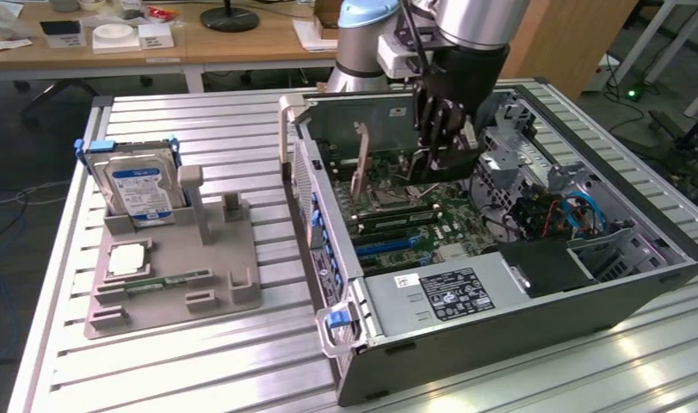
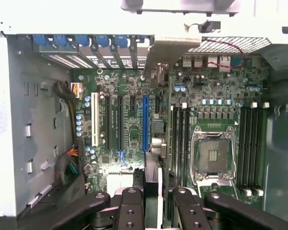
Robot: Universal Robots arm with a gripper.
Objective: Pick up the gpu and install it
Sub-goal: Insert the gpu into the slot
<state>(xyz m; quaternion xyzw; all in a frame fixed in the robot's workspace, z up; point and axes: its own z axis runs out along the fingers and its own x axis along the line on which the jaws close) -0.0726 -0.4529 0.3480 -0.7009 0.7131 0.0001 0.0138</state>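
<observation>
Exterior view: stands deep in the open computer case (image 1: pixel 533 301) on the worktop (image 1: pixel 211 361), fingers (image 1: pixel 438 142) clamped on the gpu (image 1: pixel 362 163). Holds it on edge over the motherboard (image 1: pixel 441 219), long axis running from the fingers toward the case's rear wall at the exterior view's left. Cannot tell here whether the lower edge touches a slot.

Wrist view: looks straight along the gpu (image 2: pixel 153 167), a thin edge-on strip between the two fingers (image 2: pixel 129 203), one pressed to each face. Shows the silvery bracket (image 2: pixel 170 48) at the far end, near the blue-tabbed rear slot covers (image 2: pixel 86 40). Puts the card's line parallel to the blue slot (image 2: pixel 145 122) and just beside it, between that slot and the black memory slots (image 2: pixel 180 139). Looks slightly off to the side of the slot, though probably in part from the viewing angle.
</observation>
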